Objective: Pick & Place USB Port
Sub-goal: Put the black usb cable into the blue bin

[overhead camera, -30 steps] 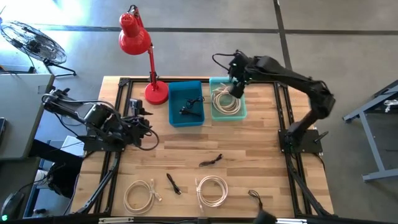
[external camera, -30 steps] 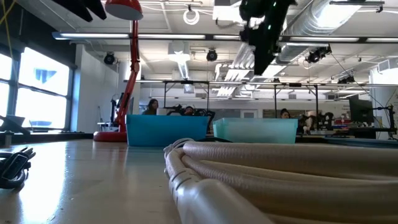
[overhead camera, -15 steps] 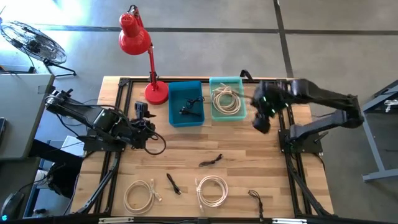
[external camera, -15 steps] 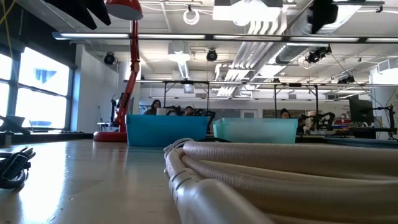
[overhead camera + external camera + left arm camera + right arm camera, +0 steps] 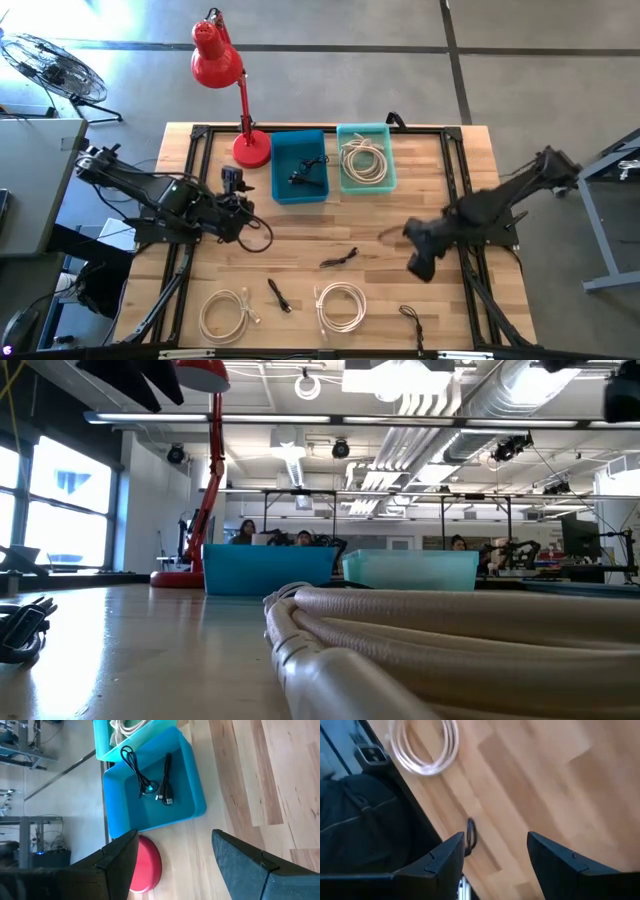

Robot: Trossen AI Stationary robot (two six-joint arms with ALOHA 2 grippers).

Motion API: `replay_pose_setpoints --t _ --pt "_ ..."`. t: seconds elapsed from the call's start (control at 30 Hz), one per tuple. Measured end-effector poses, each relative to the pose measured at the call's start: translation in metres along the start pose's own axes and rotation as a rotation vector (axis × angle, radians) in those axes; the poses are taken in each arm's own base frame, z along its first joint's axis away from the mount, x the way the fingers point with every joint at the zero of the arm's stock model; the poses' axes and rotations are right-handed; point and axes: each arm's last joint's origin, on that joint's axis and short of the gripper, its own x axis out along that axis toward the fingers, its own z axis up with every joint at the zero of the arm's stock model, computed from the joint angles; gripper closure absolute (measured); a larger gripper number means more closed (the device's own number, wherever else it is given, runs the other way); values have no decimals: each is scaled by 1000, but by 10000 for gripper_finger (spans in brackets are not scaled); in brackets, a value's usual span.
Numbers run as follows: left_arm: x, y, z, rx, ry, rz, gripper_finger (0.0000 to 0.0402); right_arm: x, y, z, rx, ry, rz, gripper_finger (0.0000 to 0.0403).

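Three black USB cables lie flat on the wooden table: one mid-table point(image 5: 340, 258), one near the front point(image 5: 278, 295), one at the front right point(image 5: 408, 318). The blue bin point(image 5: 283, 185) holds black cables point(image 5: 150, 782). The teal bin point(image 5: 345, 183) holds a white coil point(image 5: 365, 160). My left gripper point(image 5: 236, 180) is open and empty point(image 5: 175, 837), just left of the blue bin. My right gripper point(image 5: 420, 252) is open and empty point(image 5: 496, 837), above the table's right middle. Its wrist view shows a black cable point(image 5: 470, 837) and a white coil point(image 5: 427, 745).
A red desk lamp stands with its base point(image 5: 251, 148) at the far left, beside the blue bin. Two white cable coils point(image 5: 228, 312) point(image 5: 340, 305) lie near the front edge. One of them fills the low view's foreground point(image 5: 400, 650). Black frame rails point(image 5: 190, 180) run along the table's sides.
My right gripper has swung from above the teal bin toward the table's right edge and then toward the near edge, to the right middle. The white coil stays in the teal bin. My left gripper has shifted a little toward the blue bin.
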Motion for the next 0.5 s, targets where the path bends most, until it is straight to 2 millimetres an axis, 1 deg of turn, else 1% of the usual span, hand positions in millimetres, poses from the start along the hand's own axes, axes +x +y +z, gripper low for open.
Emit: replay_pose_setpoints --t 0.17,0.3,0.5 --pt "6 -5 5 23 25 0 154 40 7 -25 84 80 -10 198" --pt "10 -9 7 36 41 -14 154 64 15 -42 144 139 4 198" --pt "15 -14 10 48 59 -34 154 98 38 -56 183 206 50 199"
